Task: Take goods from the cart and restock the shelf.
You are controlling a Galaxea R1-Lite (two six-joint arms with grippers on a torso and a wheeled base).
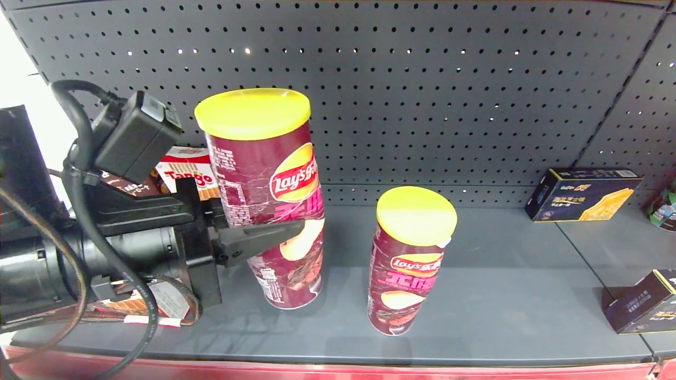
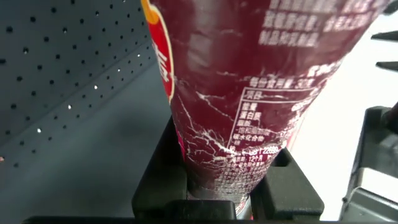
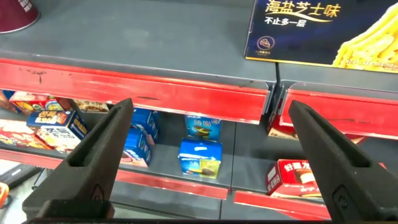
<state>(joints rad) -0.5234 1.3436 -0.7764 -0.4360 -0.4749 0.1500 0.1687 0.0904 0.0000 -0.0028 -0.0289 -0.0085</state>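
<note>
A tall maroon chips can with a yellow lid leans slightly over the left part of the grey shelf. My left gripper is shut on its middle, coming in from the left. Whether its base touches the shelf I cannot tell. The left wrist view has the same can clamped in the left gripper. To its right a second, matching can stands upright and free on the shelf. My right gripper is open and holds nothing, out in front of the shelf's red front edge.
A red-and-white snack box sits behind my left arm. Dark blue boxes lie at the right of the shelf. A perforated panel closes the back. Lower shelves hold small blue boxes.
</note>
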